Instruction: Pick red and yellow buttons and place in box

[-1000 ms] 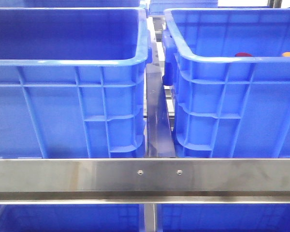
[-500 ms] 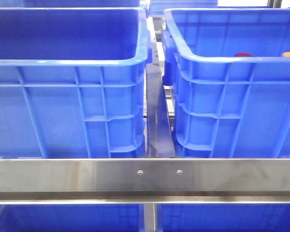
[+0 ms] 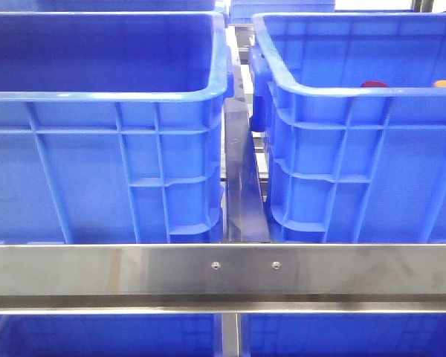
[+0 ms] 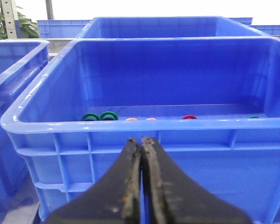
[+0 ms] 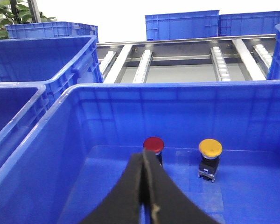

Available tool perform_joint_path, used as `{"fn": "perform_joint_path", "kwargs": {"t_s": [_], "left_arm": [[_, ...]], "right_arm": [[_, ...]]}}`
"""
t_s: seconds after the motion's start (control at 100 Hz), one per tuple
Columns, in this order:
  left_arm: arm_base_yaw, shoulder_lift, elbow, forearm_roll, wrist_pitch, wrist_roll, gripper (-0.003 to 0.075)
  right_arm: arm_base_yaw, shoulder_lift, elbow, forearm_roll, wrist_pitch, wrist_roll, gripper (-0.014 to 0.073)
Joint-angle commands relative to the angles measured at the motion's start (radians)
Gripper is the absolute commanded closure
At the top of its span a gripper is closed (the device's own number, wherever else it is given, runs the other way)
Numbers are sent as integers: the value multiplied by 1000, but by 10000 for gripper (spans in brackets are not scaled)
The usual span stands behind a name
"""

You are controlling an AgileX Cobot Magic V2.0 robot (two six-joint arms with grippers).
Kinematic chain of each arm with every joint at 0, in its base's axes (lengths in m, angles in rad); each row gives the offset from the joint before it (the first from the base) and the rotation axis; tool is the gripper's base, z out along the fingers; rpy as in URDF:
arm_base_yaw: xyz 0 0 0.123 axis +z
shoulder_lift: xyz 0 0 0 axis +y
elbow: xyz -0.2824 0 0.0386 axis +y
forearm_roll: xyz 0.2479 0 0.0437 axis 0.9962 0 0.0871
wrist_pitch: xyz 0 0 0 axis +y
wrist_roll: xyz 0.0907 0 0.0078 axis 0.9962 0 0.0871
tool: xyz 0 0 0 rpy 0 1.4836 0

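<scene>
Right wrist view: the right tool (image 5: 143, 186) is closed with nothing between its jaws, poised over the floor of a blue crate (image 5: 252, 100). On that crate's floor stand a red button (image 5: 154, 145) and a yellow button (image 5: 210, 150), upright, side by side and apart, the yellow at 3 o'clock of the red. The front view shows both caps just above the rim of the right-hand crate.

The left tool (image 4: 141, 186) is likewise closed and empty, facing another blue crate (image 4: 144, 123) whose floor carries small rings: green rings (image 4: 99, 116), orange-yellow ones (image 4: 140, 119) and a red ring (image 4: 189, 116).

Assessment: the two buttons lie in a crate. If this crate is the target box, placement is complete; if it is the supply bin, both picks remain. The pictures do not settle which.
</scene>
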Motion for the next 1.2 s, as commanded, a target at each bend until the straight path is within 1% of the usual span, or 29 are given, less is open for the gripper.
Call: {"fn": "perform_joint_path", "kwargs": {"t_s": [0.0, 0.46, 0.56, 0.63, 0.72, 0.73, 0.74, 0.75, 0.79, 0.89, 0.98, 1.01, 1.12, 1.17, 1.19], "left_arm": [[1, -32, 40, -7, -83, -2, 739], [1, -32, 40, -7, -83, -2, 739], [1, -32, 40, -7, -83, -2, 739], [1, -32, 40, -7, -83, -2, 739], [1, -32, 40, -7, -83, -2, 739], [1, -32, 40, -7, -83, -2, 739], [1, -32, 40, -7, -83, -2, 739], [1, -32, 40, -7, -83, -2, 739], [1, -32, 40, -7, -83, -2, 739], [1, -32, 40, -7, -83, -2, 739], [1, -32, 40, -7, -83, -2, 739], [1, -32, 40, -7, -83, -2, 739], [1, -32, 40, -7, -83, -2, 739], [1, -32, 40, -7, -83, -2, 739], [1, -32, 40, -7, -83, -2, 739]], "right_arm": [[-5, -4, -27, 46, 33, -10, 709], [-5, -4, -27, 50, 45, -10, 709], [-5, -4, -31, -5, 45, 39, 709], [-5, -10, -36, -88, 44, 115, 709], [-5, -24, -46, -243, 36, 237, 709], [-5, -27, -47, -269, 35, 261, 709], [-5, -29, -47, -269, 35, 274, 709], [-5, -31, -51, -310, 32, 300, 709], [-5, -40, -57, -381, 24, 367, 709], [-5, -69, -69, -588, -18, 583, 709], [-2, -100, -69, -745, -49, 772, 709], [2, -111, -69, -801, -55, 814, 709], [44, -157, -69, -1059, -76, 1046, 709], [71, -172, -69, -1198, -87, 1150, 709], [79, -176, -69, -1233, -90, 1181, 709]]}}
